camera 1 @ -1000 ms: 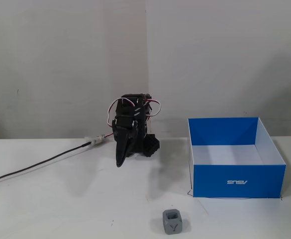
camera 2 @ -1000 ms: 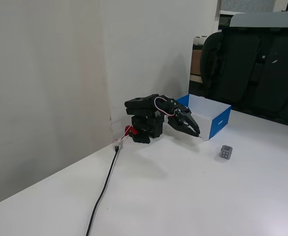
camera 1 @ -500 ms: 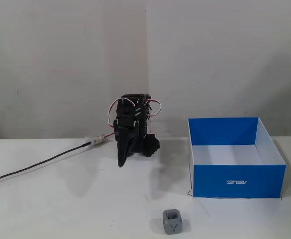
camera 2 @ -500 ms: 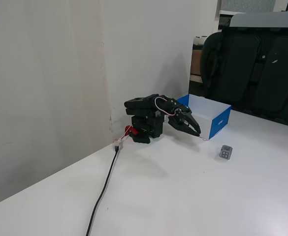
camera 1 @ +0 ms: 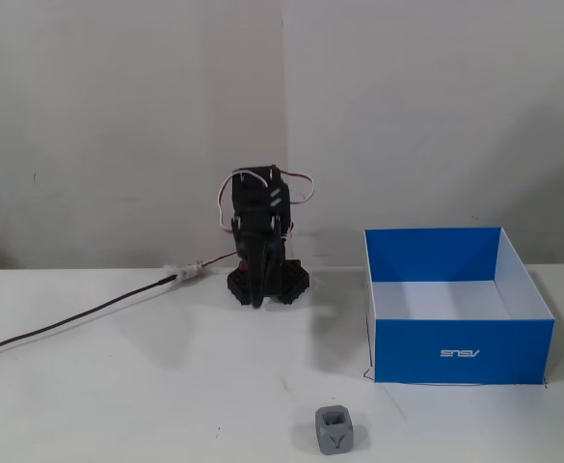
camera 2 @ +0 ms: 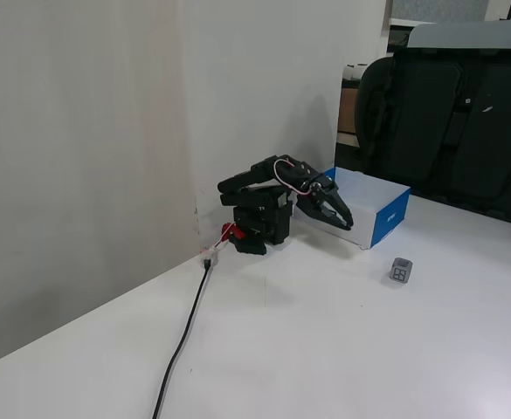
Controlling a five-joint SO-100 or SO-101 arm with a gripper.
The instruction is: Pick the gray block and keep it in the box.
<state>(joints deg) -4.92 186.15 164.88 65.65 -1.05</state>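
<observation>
My black two-finger gripper [camera 2: 342,218] hangs folded, apparently closed, holding nothing. The small gray engraved cube [camera 1: 335,430] sits well apart from the blue cardboard box [camera 1: 460,352]; a long reach risks nudging it away.

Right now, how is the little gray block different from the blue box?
The block is much smaller than the box. The block is gray all over, while the box has blue outer walls and a white inside. The block is a closed cube with sunken, marked faces, while the box is open on top and looks empty. In a fixed view the block lies nearer the camera than the box. Both rest on the white table, apart from the gripper.
</observation>
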